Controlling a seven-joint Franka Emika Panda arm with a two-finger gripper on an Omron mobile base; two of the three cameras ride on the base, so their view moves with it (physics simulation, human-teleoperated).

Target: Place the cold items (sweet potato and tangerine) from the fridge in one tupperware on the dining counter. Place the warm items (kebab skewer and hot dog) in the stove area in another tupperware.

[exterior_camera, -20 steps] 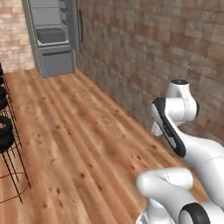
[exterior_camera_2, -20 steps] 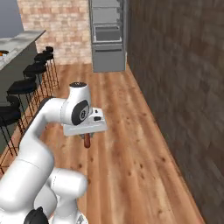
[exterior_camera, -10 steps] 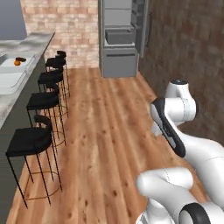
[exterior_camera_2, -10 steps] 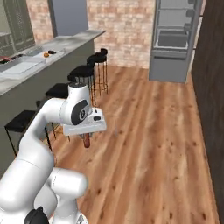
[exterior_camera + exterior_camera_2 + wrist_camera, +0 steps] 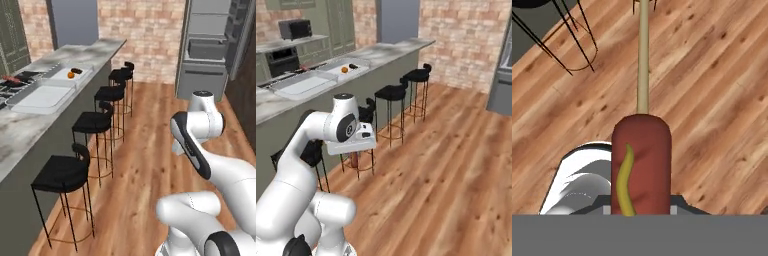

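Note:
My gripper (image 5: 354,153) is shut on the hot dog (image 5: 641,160), a reddish-brown sausage with a yellow streak on a pale stick, hanging over the wooden floor. It also shows under the hand as the hot dog (image 5: 354,160). On the dining counter (image 5: 30,125) lie two tupperwares. The far tupperware (image 5: 60,77) holds the tangerine (image 5: 70,75) and the dark sweet potato (image 5: 76,70). The nearer tupperware (image 5: 40,97) looks bare. A reddish kebab skewer (image 5: 11,79) lies by the stove (image 5: 20,77) at the far left. The fridge (image 5: 210,45) stands open at the back right.
Several black bar stools (image 5: 95,120) line the counter's front, the nearest stool (image 5: 313,150) close beside my arm. Wooden floor (image 5: 150,150) stretches open toward the fridge. A brick wall (image 5: 145,30) closes the back. An oven and microwave (image 5: 293,30) sit behind the counter.
The whole picture has swung: the base turned, so the fridge slid to the right and the counter, trays and stools came into view. The hot dog stays in my shut gripper.

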